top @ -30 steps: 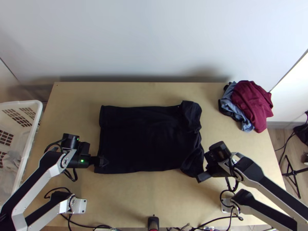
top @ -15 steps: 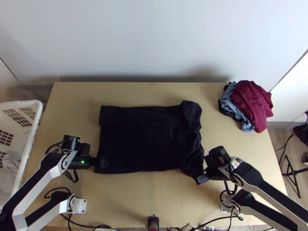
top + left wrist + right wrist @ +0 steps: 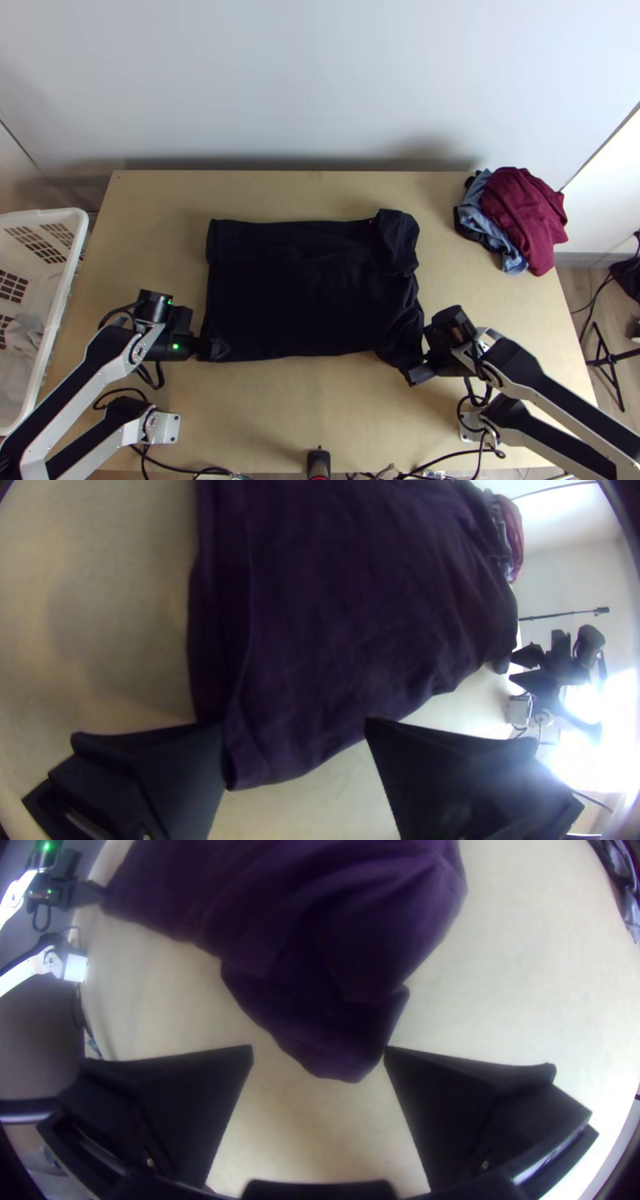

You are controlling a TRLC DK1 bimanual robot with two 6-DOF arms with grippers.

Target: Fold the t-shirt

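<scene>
Dark T-shirt (image 3: 312, 288) lies on bench (image 3: 320, 408); left claw (image 3: 214, 350) at its eight o'clock, right claw (image 3: 420, 368) at four; both gape wide, gripping nothing.

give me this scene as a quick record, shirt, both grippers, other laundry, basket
garment: dark t-shirt, laid out on the table
lie: body mostly flat, cloth gathered at the picture's right end
left gripper: open, at the shirt's near left corner
right gripper: open, at the cloth tip of the shirt's near right corner
grip on cloth: none closed
other laundry: maroon cloth heaped with blue cloth, far right corner of table
basket: white basket, left of table
</scene>
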